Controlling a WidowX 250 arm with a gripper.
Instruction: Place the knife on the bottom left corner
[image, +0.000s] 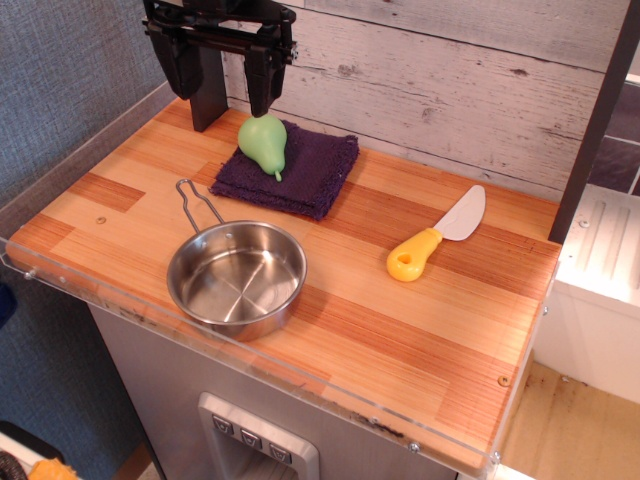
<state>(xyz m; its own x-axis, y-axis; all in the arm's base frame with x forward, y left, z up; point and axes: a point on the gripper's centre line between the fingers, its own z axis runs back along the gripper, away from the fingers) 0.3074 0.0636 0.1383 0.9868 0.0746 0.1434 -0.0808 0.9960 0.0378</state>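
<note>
Pointing upper-right, knife (437, 235) blade diagonal

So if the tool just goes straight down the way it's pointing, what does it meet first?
Probably the green pear on the purple cloth: the open tool hangs roughly above it, though depth is unclear, so it might land behind it. The knife lies well off that line.
</note>
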